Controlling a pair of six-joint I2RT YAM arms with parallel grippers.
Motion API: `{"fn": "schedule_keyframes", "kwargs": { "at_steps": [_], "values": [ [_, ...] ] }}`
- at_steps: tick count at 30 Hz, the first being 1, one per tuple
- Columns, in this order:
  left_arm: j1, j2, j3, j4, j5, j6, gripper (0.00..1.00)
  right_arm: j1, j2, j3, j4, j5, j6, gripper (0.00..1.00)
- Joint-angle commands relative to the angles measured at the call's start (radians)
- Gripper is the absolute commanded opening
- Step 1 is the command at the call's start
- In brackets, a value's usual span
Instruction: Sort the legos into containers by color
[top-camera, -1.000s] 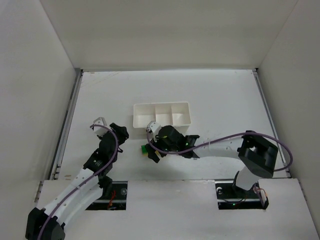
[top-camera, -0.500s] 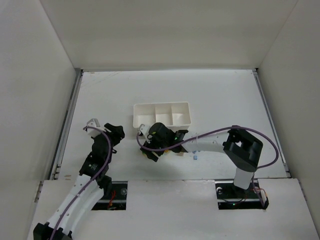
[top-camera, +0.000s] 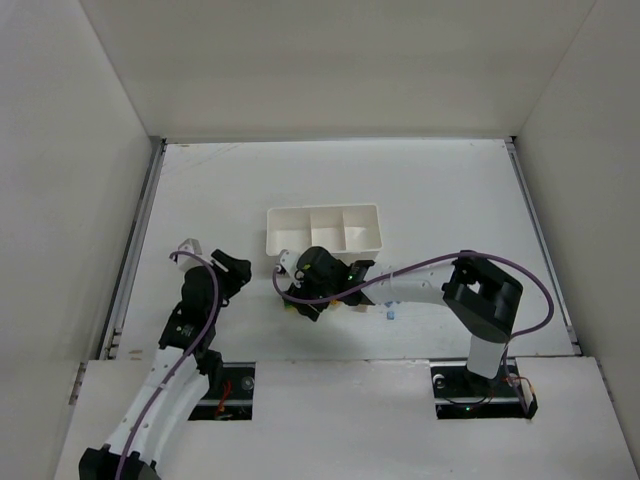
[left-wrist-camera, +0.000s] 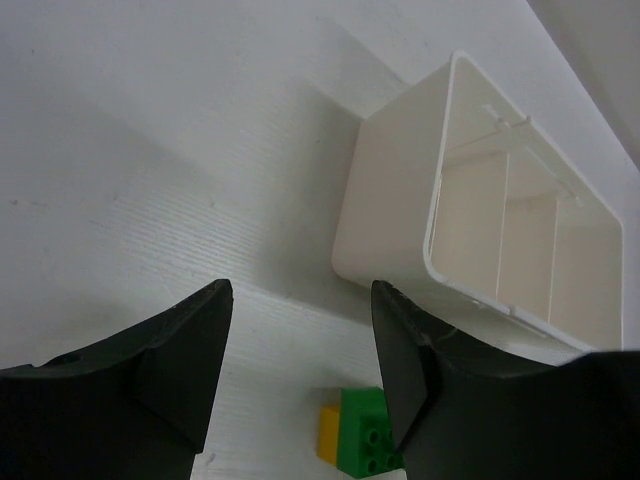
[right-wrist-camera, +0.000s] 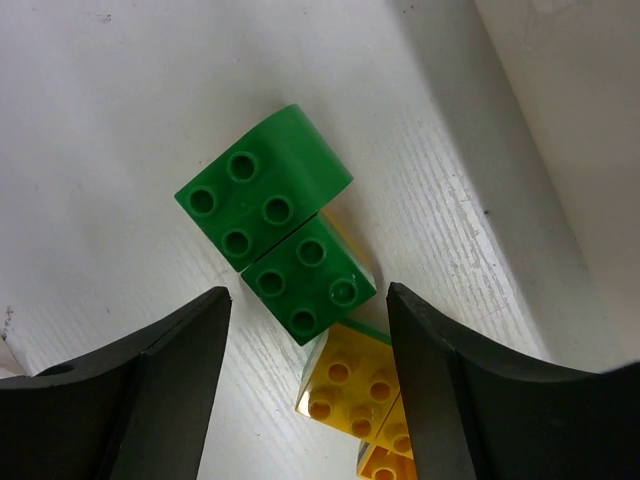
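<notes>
Hovering just off the near side of the white three-compartment tray (top-camera: 323, 228), the right claw (top-camera: 297, 303) hangs above a small cluster of legos on the tabletop (top-camera: 440, 190). Its wrist view shows the jaws standing wide apart with nothing gripped. Two green bricks (right-wrist-camera: 265, 200) lie studs-up and pressed against each other, framed between the fingers (right-wrist-camera: 150, 400). Yellow-orange bricks (right-wrist-camera: 350, 390) are tucked against the lower green one and partly under it. Whether either finger touches a brick cannot be told.

The whole cluster sits outside the tray, near its left compartment and a little apart from the tray's near wall. A tiny pale blue brick (top-camera: 389, 314) lies alone on the tabletop, also on the near side of the tray but below its right compartment. It is apart from the cluster and just beside the right arm (top-camera: 420, 288).

The left claw (top-camera: 238, 270) is off the tray's near-left corner, its jaws partly open and empty. Its wrist view looks over bare tabletop toward the tray's end wall, with one green and one yellow brick at the bottom edge of that view.
</notes>
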Motion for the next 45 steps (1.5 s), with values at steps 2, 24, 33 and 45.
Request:
{"fn": "schedule_keyframes", "kwargs": {
  "at_steps": [2,24,33,45],
  "values": [
    [0.005,0.001,0.004,-0.041,0.072,-0.013,0.55,0.005,-0.008,0.031,0.076,0.027,-0.025,0.69],
    [-0.134,0.061,0.069,-0.01,0.251,-0.123,0.74,-0.033,-0.184,-0.116,0.222,-0.125,0.164,0.28],
    [-0.142,0.033,0.041,0.099,0.299,-0.203,0.75,-0.082,-0.234,-0.139,0.277,-0.171,0.289,0.27],
    [-0.185,0.05,0.015,0.152,0.293,-0.252,0.71,-0.105,-0.28,-0.163,0.339,-0.179,0.374,0.27]
  ]
}}
